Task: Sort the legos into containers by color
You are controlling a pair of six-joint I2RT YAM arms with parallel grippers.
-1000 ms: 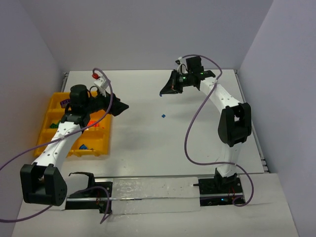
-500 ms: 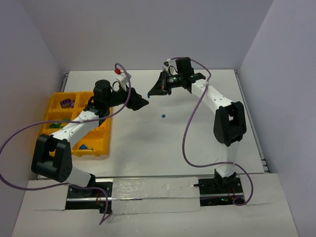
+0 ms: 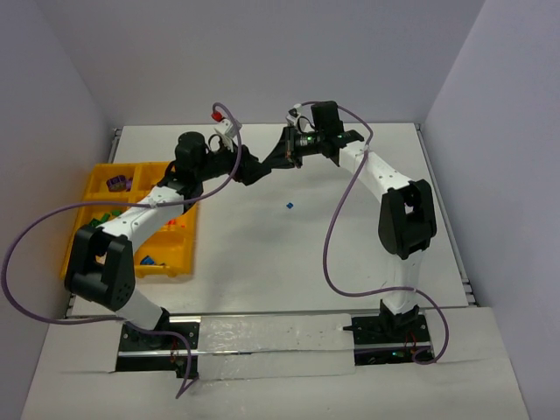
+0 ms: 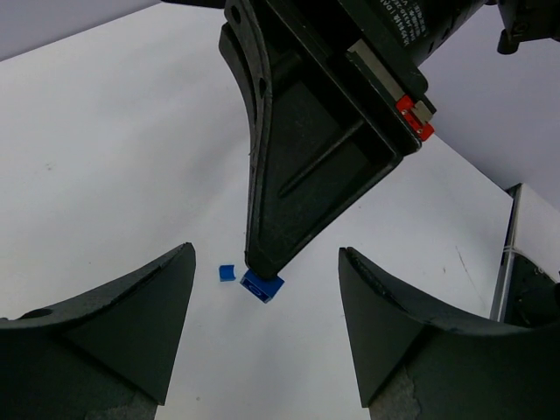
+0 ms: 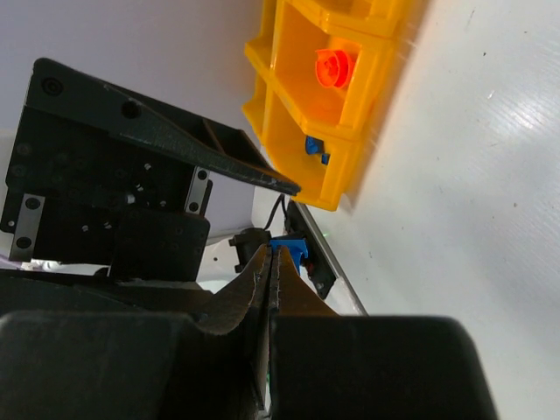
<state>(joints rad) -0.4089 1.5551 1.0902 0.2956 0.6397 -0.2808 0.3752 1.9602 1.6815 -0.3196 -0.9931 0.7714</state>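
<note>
Right of the yellow organizer tray (image 3: 171, 271), above the worktop (image 3: 262, 254), the right pincer (image 4: 262, 268) is clamped tight on 1 blue lego brick (image 4: 262, 286), nipped at its very tips. Facing it from the tray side, the left pincer (image 3: 255, 169) gapes wide and empty, its 2 jaws flanking the brick without touching: likely a handover, since the tray sits within the left arm's reach. 1 more blue bit (image 3: 289, 206) lies loose, well apart from the tray.

Blue brick (image 4: 262, 286) pinched in right jaws; blue bit (image 4: 227, 273) on table (image 4: 105, 131) (loose).
</note>
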